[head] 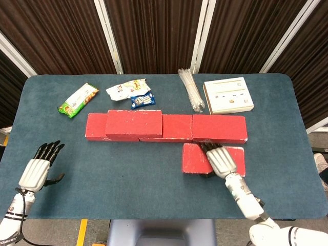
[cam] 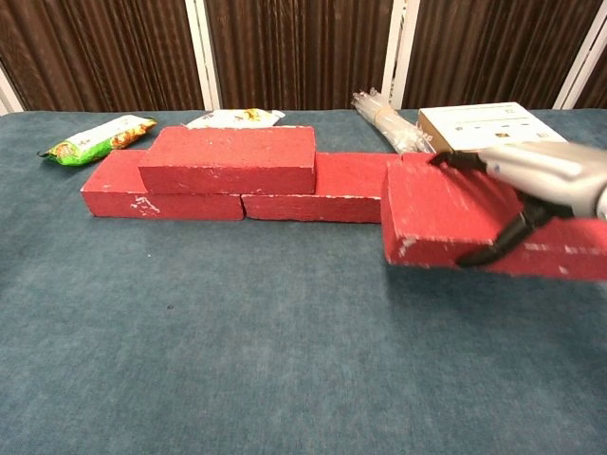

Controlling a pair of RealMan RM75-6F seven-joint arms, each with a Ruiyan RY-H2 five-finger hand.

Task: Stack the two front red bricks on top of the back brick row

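Right hand (head: pixel 221 160) gripping rectangular red brick (cam: pixel 446 213), apparently lifted, before red back brick row (head: pixel 169 126); left hand (head: pixel 36 170) empty, fingers spread.

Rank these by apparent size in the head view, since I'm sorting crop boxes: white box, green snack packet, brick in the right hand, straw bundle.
1. brick, partly covered by the right hand
2. white box, close to the brick; unsure
3. green snack packet
4. straw bundle, long but thinnest
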